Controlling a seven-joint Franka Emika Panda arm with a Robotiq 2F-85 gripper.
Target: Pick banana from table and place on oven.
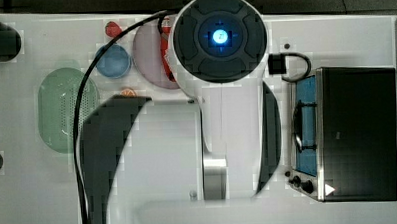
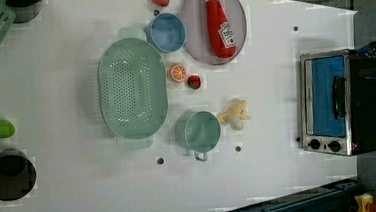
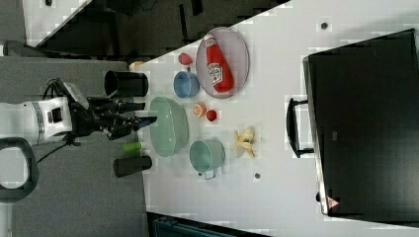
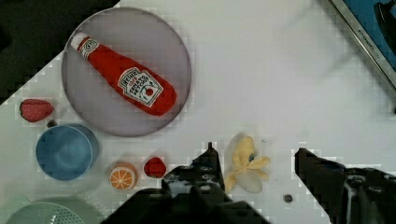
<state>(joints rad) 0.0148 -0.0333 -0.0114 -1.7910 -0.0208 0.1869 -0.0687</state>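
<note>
The banana lies flat on the table, just beside a small green cup and well apart from the oven. In the right view, the gripper hangs high above the table. Its 2 fingers are spread apart and hold nothing. In the wrist view, the banana sits in the gap between them.

Here is what could go wrong. The banana is small and soft, with floppy peel ends. If the fingers close on just 1 peel end, it may slip out on the way up. The cup is very close, so a finger coming down on that side could bump it and push it. A strawberry and an orange slice lie near too. The oven top is flat, so the banana should rest there if it is let go low.
</note>
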